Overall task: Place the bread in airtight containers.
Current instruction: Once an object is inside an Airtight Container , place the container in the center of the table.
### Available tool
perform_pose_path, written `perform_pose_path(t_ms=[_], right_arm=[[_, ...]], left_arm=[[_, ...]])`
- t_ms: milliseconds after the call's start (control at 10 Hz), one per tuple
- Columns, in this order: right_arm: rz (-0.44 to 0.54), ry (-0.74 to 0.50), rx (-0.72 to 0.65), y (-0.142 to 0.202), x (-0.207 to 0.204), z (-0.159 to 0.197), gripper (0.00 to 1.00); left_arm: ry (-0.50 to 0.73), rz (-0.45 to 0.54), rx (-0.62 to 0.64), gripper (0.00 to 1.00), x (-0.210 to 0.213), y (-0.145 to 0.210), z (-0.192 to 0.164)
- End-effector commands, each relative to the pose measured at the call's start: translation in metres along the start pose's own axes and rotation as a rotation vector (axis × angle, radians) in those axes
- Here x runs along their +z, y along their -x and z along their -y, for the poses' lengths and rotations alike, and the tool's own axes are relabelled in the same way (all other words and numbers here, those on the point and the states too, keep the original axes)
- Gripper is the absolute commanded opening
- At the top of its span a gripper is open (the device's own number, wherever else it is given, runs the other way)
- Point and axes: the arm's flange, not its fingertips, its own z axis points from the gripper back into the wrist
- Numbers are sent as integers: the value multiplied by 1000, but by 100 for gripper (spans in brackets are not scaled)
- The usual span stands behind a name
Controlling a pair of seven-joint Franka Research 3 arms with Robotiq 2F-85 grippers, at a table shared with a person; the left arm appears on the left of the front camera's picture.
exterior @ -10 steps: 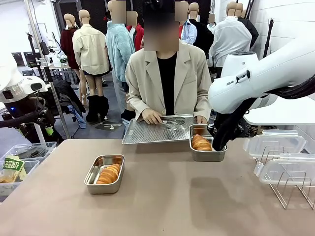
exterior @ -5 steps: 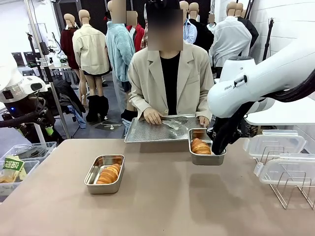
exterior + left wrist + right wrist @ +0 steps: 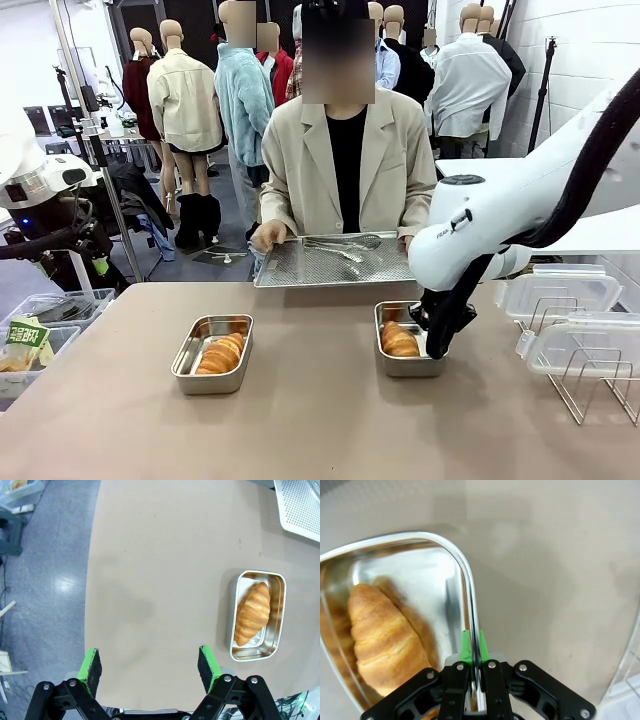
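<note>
Rim pinch: my right hand [image 3: 471,647] clamps the three o'clock wall of the steel container [image 3: 395,537], croissant [image 3: 382,630] inside. I should set it down and let go. My left hand [image 3: 150,664] gapes empty.

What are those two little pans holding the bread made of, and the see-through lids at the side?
The left pan and right pan look like polished metal, probably stainless steel: silvery, with walls mirroring the bread. The lids seem plastic: cloudy, translucent, with moulded rims.

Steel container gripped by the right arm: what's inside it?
One bread roll lies in the container; the right gripper pinches its rim. The floor beneath the roll is bare.
</note>
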Motion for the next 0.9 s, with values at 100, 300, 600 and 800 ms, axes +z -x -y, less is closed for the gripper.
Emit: perform_pose_path(t_ms=[100, 300, 600, 800], right_arm=[[35, 44, -25, -5, 1, -8, 19], [51, 54, -37, -1, 11, -5, 58], [75, 45, -37, 5, 32, -2, 100], [106, 49, -15, 11, 55, -2, 100]], left_arm=[[-1, 11, 0, 100, 1, -1, 0], [-1, 11, 0, 100, 1, -1, 0], [-1, 11, 0, 100, 1, -1, 0], [-1, 11, 0, 100, 1, -1, 0]])
